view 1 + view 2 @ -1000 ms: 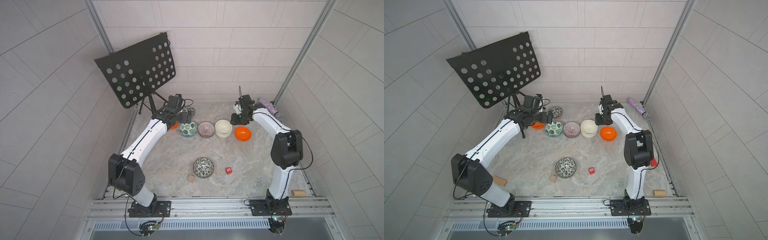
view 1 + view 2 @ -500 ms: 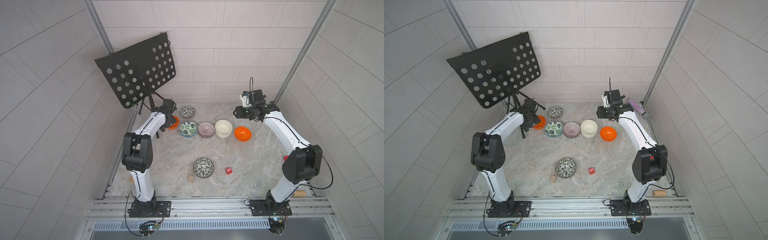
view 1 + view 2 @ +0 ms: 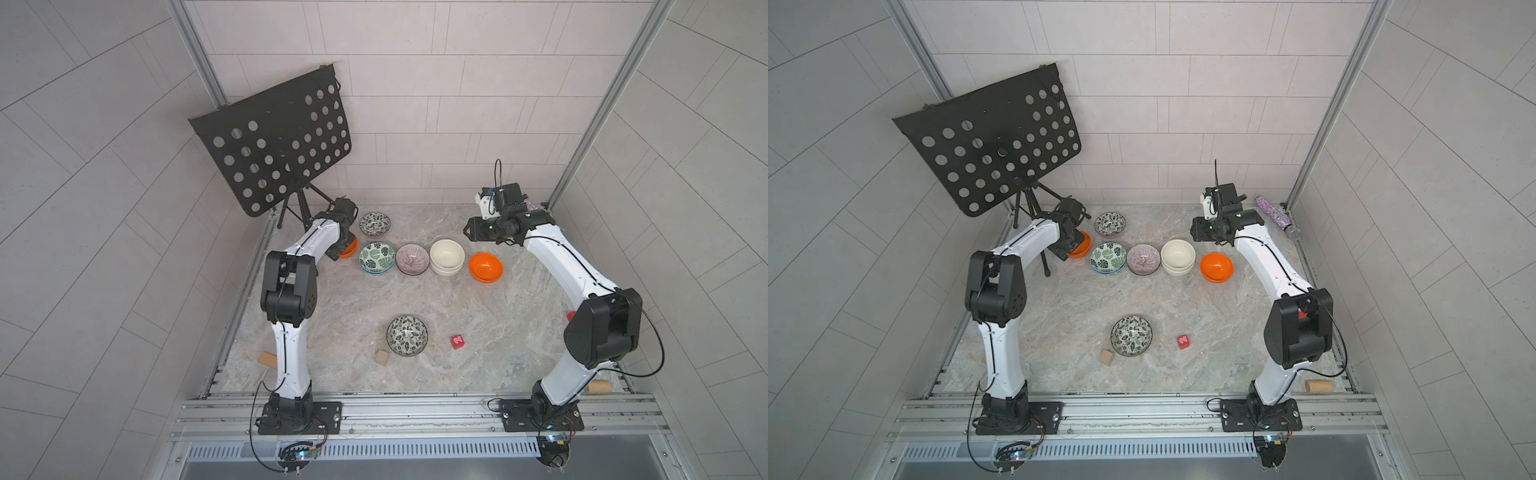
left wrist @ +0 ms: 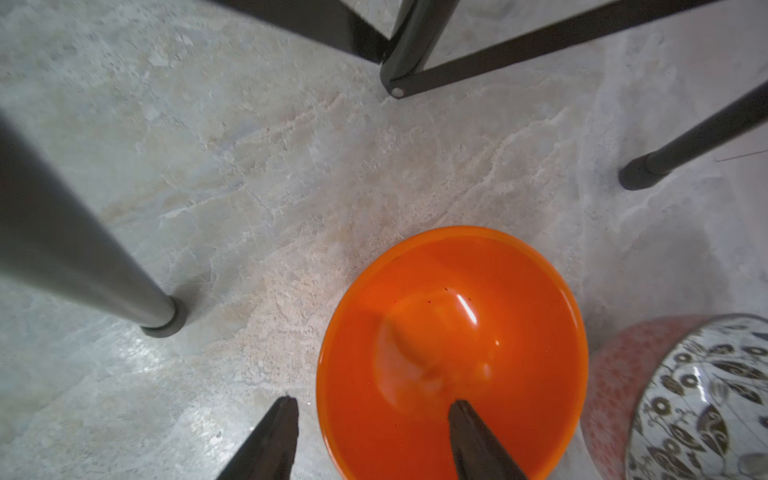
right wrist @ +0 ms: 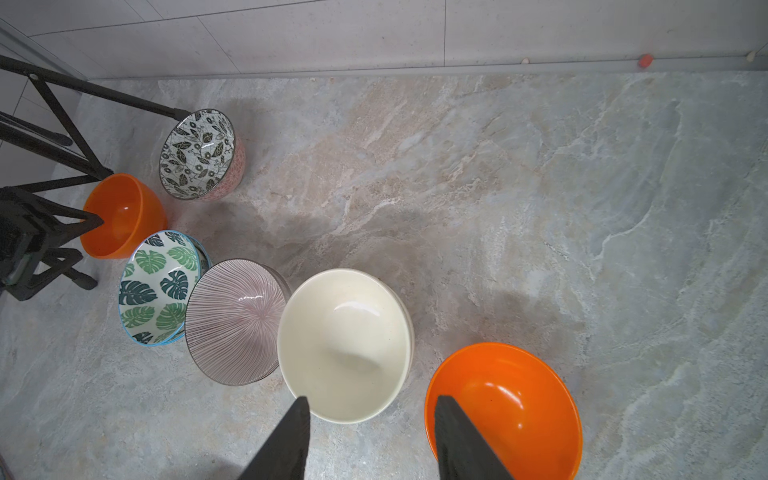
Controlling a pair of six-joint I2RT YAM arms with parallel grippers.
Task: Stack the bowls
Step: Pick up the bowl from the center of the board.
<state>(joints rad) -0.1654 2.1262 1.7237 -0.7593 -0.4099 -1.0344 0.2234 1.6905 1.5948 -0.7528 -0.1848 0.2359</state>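
Across the back of the table stand an orange bowl (image 3: 350,248), a green-leaf bowl (image 3: 376,257), a purple striped bowl (image 3: 411,258), a cream pair nested together (image 3: 446,255) and a second orange bowl (image 3: 485,267). One black-and-white leaf bowl (image 3: 375,223) is behind them, another (image 3: 407,335) sits near the front. My left gripper (image 4: 374,409) is open and straddles the rim of the left orange bowl (image 4: 453,345), one finger inside, one outside. My right gripper (image 5: 372,405) hangs open and empty above the gap between the cream pair (image 5: 345,340) and the right orange bowl (image 5: 503,411).
A black music stand (image 3: 278,145) rises at the back left, its legs (image 4: 83,266) close to the left orange bowl. A red cube (image 3: 457,340) and a wooden block (image 3: 381,357) lie near the front bowl. A glittery tube (image 3: 1273,216) lies at the back right.
My left arm swung left from the green-leaf bowl to the left orange bowl, and its jaws have narrowed. My right arm pulled back and up from beside the cream bowls.
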